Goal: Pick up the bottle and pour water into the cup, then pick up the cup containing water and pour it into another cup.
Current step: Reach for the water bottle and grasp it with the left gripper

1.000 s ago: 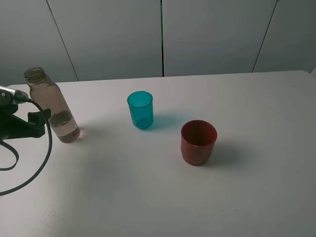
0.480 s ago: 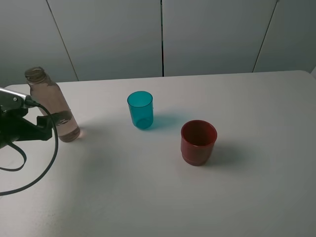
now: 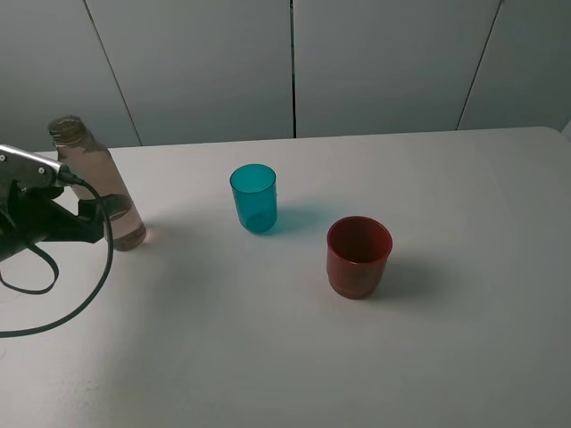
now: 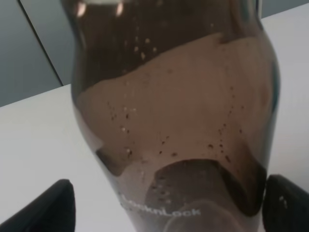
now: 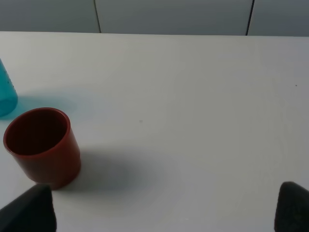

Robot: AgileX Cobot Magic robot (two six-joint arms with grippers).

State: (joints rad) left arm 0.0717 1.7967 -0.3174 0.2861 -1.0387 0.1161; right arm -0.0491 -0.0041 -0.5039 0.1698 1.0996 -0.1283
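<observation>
While my left claw [image 4: 166, 211] stands wide open, the bottle [image 3: 98, 183] sits between its fingers [image 4: 48, 209].
Bottle upright near the table's [image 3: 268, 357] left edge; I cannot tell whether fingers touch it. Teal cup [image 3: 253, 198] stands mid-table, red cup [image 3: 359, 257] near it, to its right. Right claw [image 5: 159, 208] also wide, holding nothing.

Bottle [image 4: 174, 121]: fills most of the view; smoky brown and see-through, with droplets on its wall and white lettering low down.
Gripper [image 4: 166, 208]: spread wide, with the bottle between the jaws.
Fingertips [image 4: 48, 208]: dark, one on each side of the bottle; this one is clear of it, and contact at the other cannot be told.
Table [image 4: 34, 135]: white, behind the bottle.
Wall [image 4: 29, 43]: grey panels with a dark seam.
</observation>
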